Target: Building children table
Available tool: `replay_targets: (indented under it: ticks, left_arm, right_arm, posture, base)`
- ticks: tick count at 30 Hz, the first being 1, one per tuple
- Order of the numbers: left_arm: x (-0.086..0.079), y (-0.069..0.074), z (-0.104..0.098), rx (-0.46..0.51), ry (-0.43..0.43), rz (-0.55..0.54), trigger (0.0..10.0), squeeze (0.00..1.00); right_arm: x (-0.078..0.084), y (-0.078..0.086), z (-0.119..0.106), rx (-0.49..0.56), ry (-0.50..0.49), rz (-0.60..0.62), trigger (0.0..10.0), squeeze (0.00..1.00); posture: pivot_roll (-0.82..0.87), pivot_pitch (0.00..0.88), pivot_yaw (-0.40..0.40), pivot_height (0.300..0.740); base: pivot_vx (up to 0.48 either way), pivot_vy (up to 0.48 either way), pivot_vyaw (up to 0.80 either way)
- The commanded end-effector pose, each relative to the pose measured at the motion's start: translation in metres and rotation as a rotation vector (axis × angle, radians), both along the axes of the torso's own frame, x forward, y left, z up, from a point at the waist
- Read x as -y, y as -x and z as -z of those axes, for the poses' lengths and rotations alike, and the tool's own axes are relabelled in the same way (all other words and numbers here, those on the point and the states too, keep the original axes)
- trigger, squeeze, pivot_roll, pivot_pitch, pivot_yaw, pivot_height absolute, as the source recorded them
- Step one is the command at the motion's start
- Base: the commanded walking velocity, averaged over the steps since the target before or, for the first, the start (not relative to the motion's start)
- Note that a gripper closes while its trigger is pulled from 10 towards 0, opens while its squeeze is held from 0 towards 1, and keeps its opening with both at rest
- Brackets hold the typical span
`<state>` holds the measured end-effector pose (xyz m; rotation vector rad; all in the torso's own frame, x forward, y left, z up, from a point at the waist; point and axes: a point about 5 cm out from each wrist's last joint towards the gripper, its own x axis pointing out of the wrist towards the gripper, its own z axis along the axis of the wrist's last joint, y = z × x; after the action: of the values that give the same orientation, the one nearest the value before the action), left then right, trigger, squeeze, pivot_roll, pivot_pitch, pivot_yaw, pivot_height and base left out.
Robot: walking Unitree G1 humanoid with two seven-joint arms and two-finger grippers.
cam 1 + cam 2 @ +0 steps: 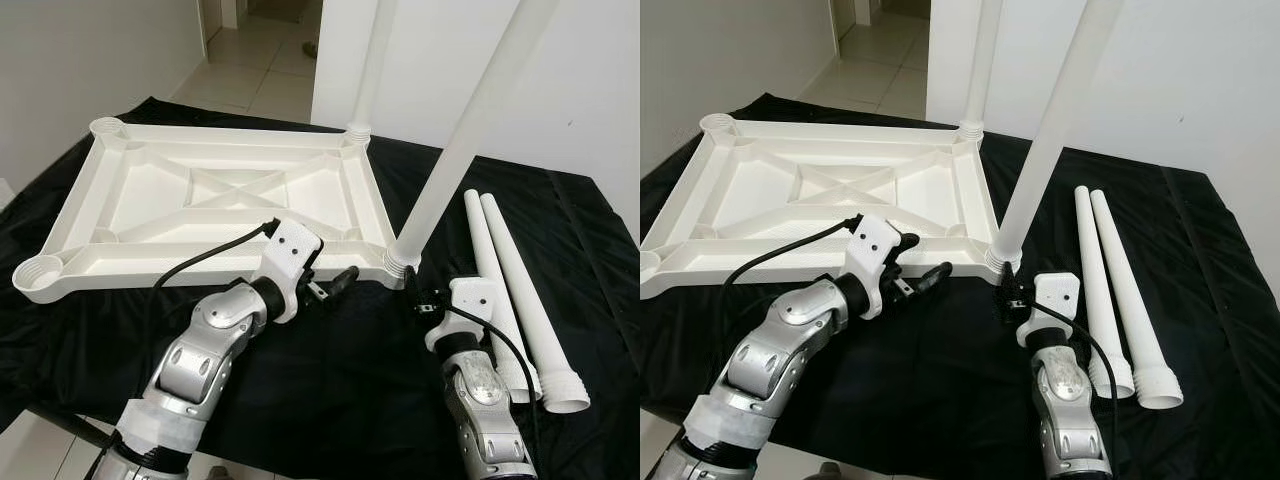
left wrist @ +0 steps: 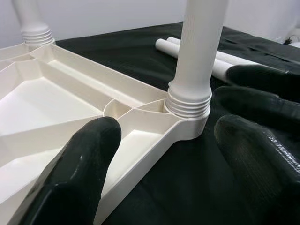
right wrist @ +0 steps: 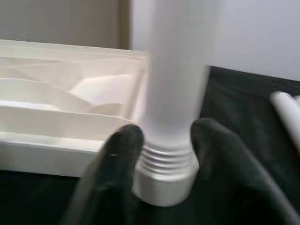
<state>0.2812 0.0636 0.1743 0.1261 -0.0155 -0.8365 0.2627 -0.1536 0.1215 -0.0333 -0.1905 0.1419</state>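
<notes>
Tabletop: the white plastic tabletop (image 1: 215,200) is laid upside down on a black cloth (image 1: 340,370), its ribbed underside turned up and a round socket seen at each corner.
Near right leg: a long white leg (image 1: 470,130) is stood upright in the near right corner socket (image 1: 402,263), leaning slightly; its threaded collar is seated at the socket rim.
Far right leg: a second leg (image 1: 375,60) is stood upright in the far right socket.
Loose legs: two loose legs (image 1: 515,290) are laid side by side on the cloth to the right of the tabletop, touching along their length, their wide threaded ends turned toward the robot.
Empty sockets: the near left socket (image 1: 40,272) and the far left socket (image 1: 108,128) are seen with nothing in them.
Right claw: the right claw (image 3: 161,140) is closed around the base of the near right leg, one black finger (image 3: 119,150) pressed on each side just above the collar.
Left claw: the left claw (image 1: 335,283) is held with its fingers spread apart at the near edge of the tabletop, just left of the near right socket, with nothing gripped.
Surroundings: a white wall and a tiled floor (image 1: 262,60) are seen beyond the cloth.
</notes>
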Motion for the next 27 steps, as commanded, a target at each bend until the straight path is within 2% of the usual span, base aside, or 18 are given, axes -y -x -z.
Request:
replay_targets:
  ticks: [1, 2, 3, 4, 6, 9, 10, 11, 14, 18, 27]
  left_arm:
    - [0.000, -0.002, -0.001, 0.006, 0.007, -0.020, 10.0, 0.00]
    - [0.000, -0.002, -0.002, 0.007, 0.010, -0.022, 10.0, 0.00]
    - [0.000, -0.002, -0.002, 0.007, 0.013, -0.023, 10.0, 0.00]
    - [0.000, -0.002, -0.002, 0.007, 0.013, -0.023, 10.0, 0.00]
    - [0.000, -0.002, -0.002, 0.006, 0.017, -0.026, 10.0, 0.00]
    - [0.000, -0.002, -0.002, 0.005, 0.019, -0.026, 10.0, 0.00]
    - [0.001, -0.002, -0.002, 0.005, 0.021, -0.027, 10.0, 0.00]
    - [0.001, -0.002, -0.002, 0.005, 0.021, -0.027, 10.0, 0.00]
    - [0.001, -0.003, -0.002, 0.006, 0.021, -0.024, 10.0, 0.00]
    - [0.002, -0.003, -0.001, 0.008, 0.016, -0.019, 10.0, 0.00]
    - [0.002, -0.002, 0.005, 0.000, -0.018, -0.015, 10.0, 0.00]
  right_arm:
    - [-0.001, 0.000, -0.002, -0.003, -0.015, -0.024, 0.0, 0.00]
    - [-0.004, 0.000, -0.003, -0.012, -0.028, -0.062, 4.6, 0.00]
    - [-0.007, -0.001, -0.004, -0.018, -0.038, -0.088, 10.0, 0.00]
    - [-0.007, -0.001, -0.004, -0.018, -0.038, -0.088, 10.0, 0.00]
    - [-0.012, -0.003, -0.010, -0.016, -0.065, -0.166, 10.0, 0.00]
    - [-0.013, -0.004, -0.012, -0.013, -0.070, -0.187, 10.0, 0.00]
    - [-0.010, -0.011, -0.016, -0.003, -0.068, -0.188, 10.0, 0.00]
    - [-0.010, -0.011, -0.016, -0.003, -0.068, -0.188, 10.0, 0.00]
    - [-0.004, -0.020, -0.019, 0.005, -0.057, -0.167, 10.0, 0.00]
    - [0.014, -0.037, -0.025, 0.013, -0.046, -0.091, 10.0, 0.00]
    - [0.027, -0.045, -0.029, 0.014, -0.055, -0.046, 10.0, 0.00]
  posture:
    - [0.15, 0.046, -0.075, 0.740]
    - [0.15, 0.044, -0.079, 0.740]
    - [0.15, 0.044, -0.079, 0.740]
    - [0.15, 0.044, -0.079, 0.740]
    - [0.15, 0.040, -0.083, 0.740]
    - [0.15, 0.040, -0.083, 0.740]
    - [0.15, 0.036, -0.085, 0.740]
    - [0.15, 0.036, -0.085, 0.740]
    - [0.15, 0.030, -0.085, 0.740]
    - [0.16, 0.019, -0.086, 0.740]
    - [0.16, 0.014, -0.079, 0.740]
  base:
    - [0.000, 0.000, 0.00]
    - [0.000, 0.000, 0.00]
    - [0.000, 0.000, 0.00]
    - [0.000, 0.000, 0.00]
    - [0.000, 0.000, 0.00]
    - [0.000, 0.000, 0.00]
    - [0.000, 0.000, 0.00]
    - [0.000, 0.000, 0.00]
    - [0.000, 0.000, 0.00]
    - [0.000, 0.000, 0.00]
    - [0.000, 0.000, 0.00]
